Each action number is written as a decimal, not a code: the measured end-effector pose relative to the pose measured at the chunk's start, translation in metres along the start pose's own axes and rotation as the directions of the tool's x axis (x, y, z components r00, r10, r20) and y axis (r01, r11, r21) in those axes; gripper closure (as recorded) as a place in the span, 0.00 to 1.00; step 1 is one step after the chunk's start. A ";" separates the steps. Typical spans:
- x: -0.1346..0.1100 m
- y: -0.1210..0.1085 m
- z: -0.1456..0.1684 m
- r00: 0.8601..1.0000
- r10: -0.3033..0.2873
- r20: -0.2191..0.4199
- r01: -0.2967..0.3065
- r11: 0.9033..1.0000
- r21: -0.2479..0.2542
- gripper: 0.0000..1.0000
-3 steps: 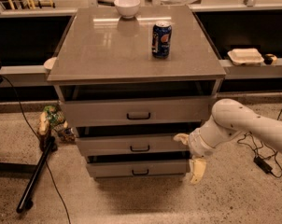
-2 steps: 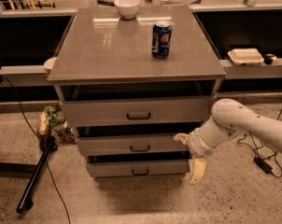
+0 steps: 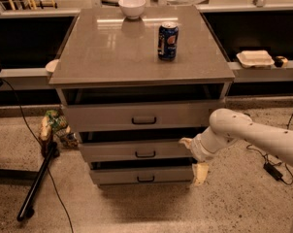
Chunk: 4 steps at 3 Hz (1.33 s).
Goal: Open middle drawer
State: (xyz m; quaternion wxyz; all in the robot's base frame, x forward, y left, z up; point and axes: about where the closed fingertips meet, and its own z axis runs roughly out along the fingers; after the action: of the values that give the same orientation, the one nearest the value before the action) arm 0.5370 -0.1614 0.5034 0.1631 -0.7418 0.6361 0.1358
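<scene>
The grey cabinet (image 3: 137, 57) has three drawers stacked. The middle drawer (image 3: 112, 152) is a flat grey front with a small dark loop handle (image 3: 145, 154), and a dark gap shows above it. My gripper (image 3: 192, 160) is at the right end of the middle and bottom drawer fronts, on a white arm coming in from the right. Its two cream fingers are spread apart: one fingertip (image 3: 186, 141) is by the middle drawer's upper right corner, the other (image 3: 200, 174) hangs beside the bottom drawer (image 3: 117, 176). It holds nothing and is well right of the handle.
A blue soda can (image 3: 168, 41) and a white bowl (image 3: 132, 6) stand on the cabinet top. The top drawer (image 3: 103, 116) is above. A black pole (image 3: 37, 183), a bag (image 3: 56, 125) and cables lie on the floor at left. A white container (image 3: 254, 58) sits on the right ledge.
</scene>
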 end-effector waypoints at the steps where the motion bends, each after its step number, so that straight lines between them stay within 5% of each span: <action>1: 0.002 -0.001 0.001 1.000 0.000 -0.002 0.000 1.000 0.006 0.00; 4: 0.059 -0.041 0.025 0.996 0.032 -0.078 -0.018 0.983 0.180 0.00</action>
State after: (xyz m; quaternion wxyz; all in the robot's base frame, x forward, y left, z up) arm 0.5870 -0.1984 0.4597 0.2016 -0.7210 0.6611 0.0499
